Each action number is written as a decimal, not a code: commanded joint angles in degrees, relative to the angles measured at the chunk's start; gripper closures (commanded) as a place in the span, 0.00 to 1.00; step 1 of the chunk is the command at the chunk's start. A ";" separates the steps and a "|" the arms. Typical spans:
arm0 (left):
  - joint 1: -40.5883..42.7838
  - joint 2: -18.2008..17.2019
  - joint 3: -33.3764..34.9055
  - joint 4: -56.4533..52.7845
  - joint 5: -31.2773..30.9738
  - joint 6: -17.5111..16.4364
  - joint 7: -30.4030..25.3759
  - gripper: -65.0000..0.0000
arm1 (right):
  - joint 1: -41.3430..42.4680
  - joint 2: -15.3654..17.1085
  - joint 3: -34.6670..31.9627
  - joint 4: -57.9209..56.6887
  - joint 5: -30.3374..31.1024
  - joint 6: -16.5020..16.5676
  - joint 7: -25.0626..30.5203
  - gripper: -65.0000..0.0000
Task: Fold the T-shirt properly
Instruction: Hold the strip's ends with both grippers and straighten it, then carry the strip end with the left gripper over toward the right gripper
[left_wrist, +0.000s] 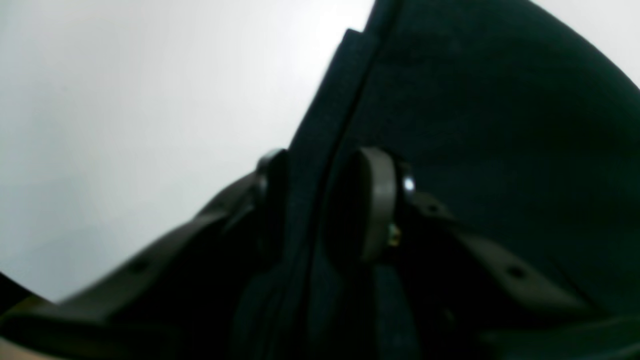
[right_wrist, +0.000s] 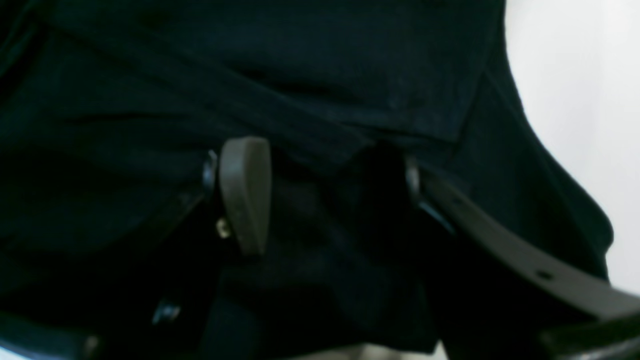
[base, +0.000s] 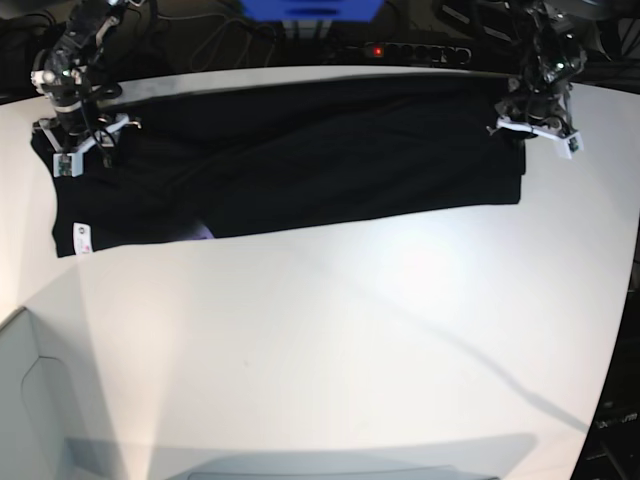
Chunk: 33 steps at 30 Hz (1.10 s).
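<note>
The T-shirt (base: 300, 165) — black, in a long folded band — lies across the far part of the white table (base: 330, 340). The right gripper (right_wrist: 320, 200) is spread over its left end; the left gripper (left_wrist: 320, 200) stands apart at the right end, fingers astride the cloth edge.

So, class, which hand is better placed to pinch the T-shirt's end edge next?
Probably the left hand: its fingers straddle an edge of the T-shirt; both fingers of the right hand stand over cloth.
</note>
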 joint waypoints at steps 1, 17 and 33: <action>0.49 -0.17 0.27 -0.61 -0.12 0.34 2.76 0.72 | -0.37 0.03 -0.16 0.02 -1.05 0.34 -2.42 0.48; -2.24 0.18 -0.25 3.96 -0.29 0.34 2.94 1.00 | 0.77 -0.15 -0.16 0.02 -1.14 0.34 -2.60 0.48; -3.38 2.64 24.63 16.88 -0.21 0.95 2.32 1.00 | 1.74 -0.32 -0.24 0.02 -1.05 0.34 -2.69 0.48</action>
